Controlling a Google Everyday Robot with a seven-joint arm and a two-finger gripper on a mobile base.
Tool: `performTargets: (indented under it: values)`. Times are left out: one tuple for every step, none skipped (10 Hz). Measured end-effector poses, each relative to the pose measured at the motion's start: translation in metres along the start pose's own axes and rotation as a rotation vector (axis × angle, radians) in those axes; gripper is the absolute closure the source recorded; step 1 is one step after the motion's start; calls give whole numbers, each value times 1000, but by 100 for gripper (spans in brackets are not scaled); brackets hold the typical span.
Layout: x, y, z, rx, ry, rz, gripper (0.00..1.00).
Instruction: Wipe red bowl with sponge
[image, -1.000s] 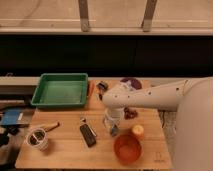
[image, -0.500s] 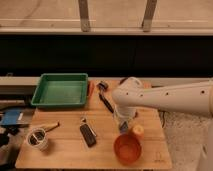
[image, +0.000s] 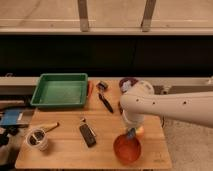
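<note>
Wooden table (image: 65, 152), one, carried everything. White arm (image: 170, 107), one, reached in from 3 o'clock. Over the last second its wrist swung from mid-table toward 5 o'clock, ending above the near-right corner. Green tray (image: 61, 76), one, sat at 10 o'clock and had not moved. The red bowl (image: 127, 150), one, stood at 5 o'clock near the front edge, in the same spot as a second before. Pale cup (image: 37, 139) with a dark inside, one, at 8 o'clock. Purple bowl (image: 128, 82), one, at 1 o'clock, partly hidden behind the arm. Black remote (image: 88, 135), one, lay at 6 o'clock; black-handled utensil (image: 106, 103), one, lay near centre. Orange fruit (image: 141, 132), one, sat just beside the red bowl at its 1 o'clock. The gripper (image: 131, 131) hung at the red bowl's 12 o'clock rim. It looked closed on the sponge (image: 131, 134), one, a blue-grey scrap showing at its tip, clear of the table. Whether the sponge touched the rim could not be told. Judgement: the carry to the bowl looked nearly finished, with the sponge arrived over the target. Wiping itself seemed not yet begun, and a short descent into the bowl's hollow would come next. The fruit stood close enough to be nudged.
</note>
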Motion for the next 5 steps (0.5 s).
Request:
performTargets:
  values:
    - [9, -1, 1, -8, 1, 19, 100]
    - [25, -4, 4, -23, 4, 50, 100]
    - [35, -3, 7, -42, 7, 72, 100]
    - [43, -4, 10, -49, 10, 88, 100]
    - [50, -7, 13, -55, 15, 109, 100]
